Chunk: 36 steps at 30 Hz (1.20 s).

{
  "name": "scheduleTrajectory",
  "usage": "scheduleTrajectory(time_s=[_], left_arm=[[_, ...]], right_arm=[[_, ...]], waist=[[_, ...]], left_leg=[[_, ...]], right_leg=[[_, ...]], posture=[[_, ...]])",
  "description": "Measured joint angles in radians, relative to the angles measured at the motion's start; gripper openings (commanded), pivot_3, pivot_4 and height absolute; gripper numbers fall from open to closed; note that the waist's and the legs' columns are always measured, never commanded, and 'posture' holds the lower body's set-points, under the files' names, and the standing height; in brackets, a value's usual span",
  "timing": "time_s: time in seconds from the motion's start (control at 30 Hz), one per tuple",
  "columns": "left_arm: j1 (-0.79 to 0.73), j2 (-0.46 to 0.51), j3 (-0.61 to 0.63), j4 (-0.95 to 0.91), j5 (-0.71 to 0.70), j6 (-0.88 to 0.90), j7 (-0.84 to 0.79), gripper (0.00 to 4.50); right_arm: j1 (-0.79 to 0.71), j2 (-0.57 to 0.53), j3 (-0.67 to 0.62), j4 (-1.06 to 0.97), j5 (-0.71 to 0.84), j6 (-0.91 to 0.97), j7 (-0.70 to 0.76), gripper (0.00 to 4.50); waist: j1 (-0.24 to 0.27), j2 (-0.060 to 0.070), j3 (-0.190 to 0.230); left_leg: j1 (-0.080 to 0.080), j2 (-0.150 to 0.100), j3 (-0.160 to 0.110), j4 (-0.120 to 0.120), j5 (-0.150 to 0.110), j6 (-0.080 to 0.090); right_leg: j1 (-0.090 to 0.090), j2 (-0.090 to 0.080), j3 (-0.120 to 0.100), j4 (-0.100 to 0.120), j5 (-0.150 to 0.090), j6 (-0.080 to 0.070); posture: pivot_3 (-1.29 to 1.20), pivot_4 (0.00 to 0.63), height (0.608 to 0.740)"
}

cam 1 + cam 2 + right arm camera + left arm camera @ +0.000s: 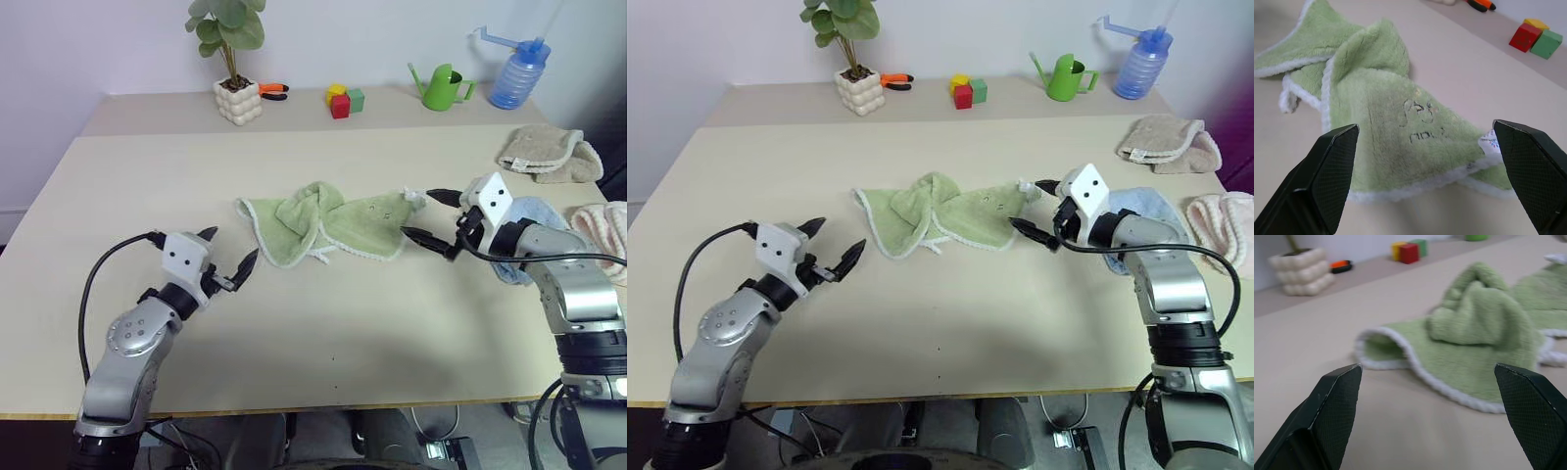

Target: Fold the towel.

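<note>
- Both pairs of fingers stand spread wide and empty: the left gripper (227, 262) sits just short of the towel's left edge, the right gripper (428, 215) at its right corner.
- The towel (328, 223) lies bunched mid-table (323, 333), its centre heaped up and its tag beside the right fingers.
- Risk: pinching the heaped layers rather than a single hem would fold the creases in.
- The blue towel (534, 211) beneath the right arm could snag.

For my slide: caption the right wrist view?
Open right gripper facing the crumpled green towel on the table.
</note>
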<state>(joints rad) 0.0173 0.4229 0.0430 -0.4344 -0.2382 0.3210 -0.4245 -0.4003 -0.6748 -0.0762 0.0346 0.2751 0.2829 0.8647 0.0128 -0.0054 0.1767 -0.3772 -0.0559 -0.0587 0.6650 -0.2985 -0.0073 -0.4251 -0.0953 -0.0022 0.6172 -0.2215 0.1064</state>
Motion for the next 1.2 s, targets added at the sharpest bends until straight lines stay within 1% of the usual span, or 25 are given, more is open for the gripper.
scheduleTrajectory(time_s=[0.07, 0.2, 0.27, 0.37, 0.47, 0.6, 0.73, 0.87, 0.97, 1.2], left_arm=[[-0.030, 0.006, -0.070, 0.007, 0.035, -0.003, -0.026, 4.40], [-0.160, 0.007, -0.237, 0.033, 0.142, 0.006, -0.053, 4.40], [-0.207, 0.005, -0.294, 0.070, 0.208, 0.018, -0.044, 4.40], [-0.230, -0.001, -0.348, 0.109, 0.292, 0.038, -0.015, 4.40], [-0.234, -0.016, -0.349, 0.125, 0.318, 0.096, 0.004, 4.40], [-0.222, 0.005, -0.324, 0.121, 0.314, 0.163, -0.009, 4.40], [-0.212, 0.001, -0.265, 0.118, 0.269, 0.203, -0.031, 4.40], [-0.225, -0.014, -0.253, 0.157, 0.247, 0.196, -0.046, 4.40], [-0.255, -0.015, -0.255, 0.205, 0.248, 0.170, -0.051, 3.59], [-0.285, -0.030, -0.253, 0.301, 0.251, 0.096, -0.043, 0.18]], right_arm=[[0.003, 0.016, 0.021, 0.000, -0.021, 0.001, -0.026, 4.50], [0.019, 0.053, 0.025, -0.013, -0.030, 0.001, -0.076, 4.50], [0.043, 0.062, 0.019, -0.036, -0.030, 0.001, -0.103, 4.50], [0.091, 0.065, 0.006, -0.084, -0.035, 0.008, -0.143, 4.50], [0.139, 0.065, -0.012, -0.134, -0.035, 0.020, -0.168, 4.50], [0.176, 0.065, -0.014, -0.180, -0.035, 0.039, -0.181, 4.50], [0.170, 0.068, -0.011, -0.185, -0.035, 0.045, -0.191, 4.50], [0.145, 0.076, -0.008, -0.189, -0.035, 0.050, -0.198, 4.50], [0.145, 0.082, -0.006, -0.200, -0.034, 0.060, -0.201, 4.50], [0.164, 0.081, -0.007, -0.240, -0.034, 0.082, -0.202, 4.50]], waist=[[0.001, 0.000, 0.000], [0.000, 0.000, 0.000], [-0.002, 0.000, 0.000], [-0.003, 0.000, 0.000], [-0.001, 0.000, 0.000], [-0.004, 0.000, 0.000], [-0.002, 0.000, 0.000], [0.001, 0.000, 0.000], [0.000, 0.000, 0.000], [-0.001, 0.000, 0.000]], left_leg=[[0.000, 0.000, 0.000, 0.000, 0.000, 0.000], [0.000, -0.001, 0.000, 0.000, 0.000, 0.000], [0.000, -0.001, 0.000, 0.000, 0.000, 0.000], [0.000, 0.000, 0.000, 0.000, 0.000, 0.000], [0.000, 0.000, 0.000, 0.000, 0.000, 0.000], [0.001, 0.000, 0.000, 0.000, 0.000, 0.000], [0.001, 0.000, 0.000, 0.000, 0.000, 0.000], [0.001, 0.000, -0.001, 0.000, 0.000, 0.000], [0.001, -0.001, -0.001, 0.000, 0.000, 0.000], [0.001, 0.000, -0.001, 0.000, 0.000, 0.000]], right_leg=[[0.000, 0.000, 0.000, 0.000, 0.000, 0.000], [0.000, 0.000, 0.000, 0.000, 0.000, 0.000], [0.000, 0.000, 0.000, 0.001, 0.000, 0.000], [0.000, 0.001, 0.000, 0.001, 0.000, 0.000], [0.000, 0.000, 0.000, 0.001, 0.000, 0.000], [0.000, 0.001, 0.000, 0.002, 0.000, 0.000], [0.000, 0.001, 0.000, 0.002, 0.000, 0.000], [0.000, 0.000, 0.000, 0.002, 0.000, 0.000], [0.001, 0.000, 0.000, 0.002, 0.000, 0.000], [0.001, 0.001, 0.000, 0.002, 0.000, 0.000]], posture=[[0.00, 0.150, 0.731], [0.00, 0.150, 0.731], [0.00, 0.150, 0.731], [0.00, 0.150, 0.731], [0.00, 0.150, 0.731], [0.00, 0.150, 0.731], [0.00, 0.150, 0.731], [0.00, 0.150, 0.731], [0.00, 0.150, 0.731], [0.00, 0.150, 0.731]])
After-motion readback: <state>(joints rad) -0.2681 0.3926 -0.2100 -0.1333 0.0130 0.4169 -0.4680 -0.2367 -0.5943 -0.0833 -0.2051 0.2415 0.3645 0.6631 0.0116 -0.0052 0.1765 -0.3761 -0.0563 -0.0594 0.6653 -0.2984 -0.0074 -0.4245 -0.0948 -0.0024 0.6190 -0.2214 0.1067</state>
